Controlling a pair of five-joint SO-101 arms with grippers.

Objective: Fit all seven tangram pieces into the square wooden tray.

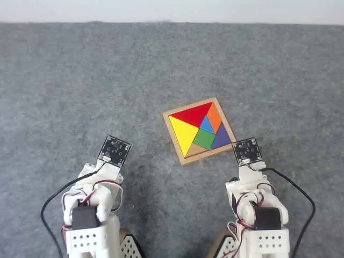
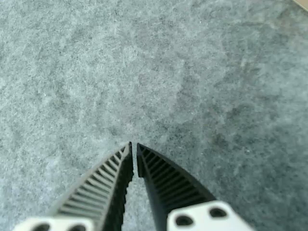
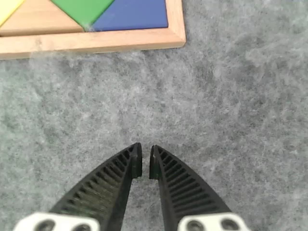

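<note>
Entry: tray check.

Square wooden tray (image 1: 173, 140) lay on the grey felt table (image 1: 80, 80), turned corner-on to me, its near rim (image 3: 96, 42) just ahead of my right pincer (image 3: 145, 149).

Contents, high view:
- red triangle (image 1: 192, 114) along the far side
- yellow triangle (image 1: 183, 134) on the left
- orange piece (image 1: 215, 115) against the far-right rim
- small light-blue triangle (image 1: 206, 125) in the middle
- green square (image 1: 203, 139) touching it
- purple-blue triangle (image 1: 221, 138) at the right corner
- wood-coloured triangle (image 1: 194, 152) along the near rim

I could not tell whether that last one was an unpainted piece or the bare tray floor. In my right wrist view it looked level with its neighbours, so I judged it a piece. If so, all seven were seated flush and the task read as finished.

Right pincer: tips nearly together, nothing between them, over bare felt beside the tray. Left pincer (image 2: 134, 147): likewise pinched to a sliver and empty, over felt well apart from the tray.

Judgement: both parked low near my bases, which kept the tray unobstructed for inspection.
</note>
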